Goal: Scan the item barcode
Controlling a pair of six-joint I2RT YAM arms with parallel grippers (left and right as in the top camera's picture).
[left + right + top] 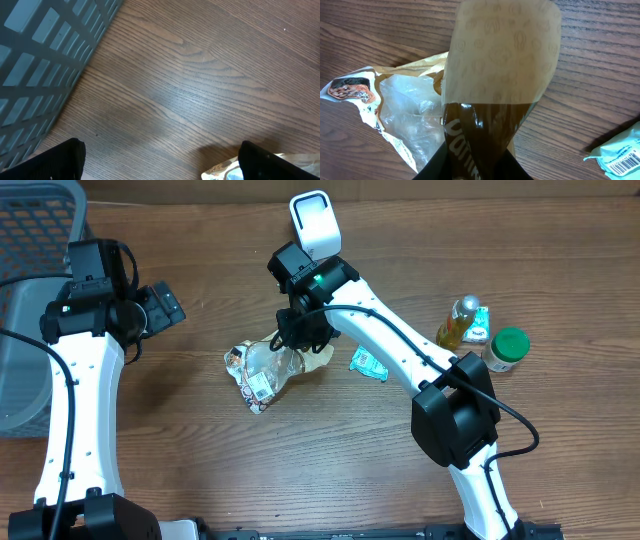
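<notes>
The snack bag point(262, 370) is found on the worktop point(200, 470), on the robot's side of the white scanner point(312, 220) and slightly to the left of it. Its brown twisted end point(500, 60) is pinched by the right end effector point(290, 345), whose fingers point(435, 170) are drawn narrow on the film. The clear part of the bag is spread against the wood.

The left end effector point(160, 305) is held wide with nothing between its fingers point(50, 160). It is placed well to the left of the scanner, beside a grey basket point(30, 300).

To the right of the scanner and nearer the robot, a teal packet point(368, 362), a bottle point(458, 322) and a green-lidded jar point(507, 348) are set out. A barcode is seen on the teal packet point(620, 155) in the right wrist view.
</notes>
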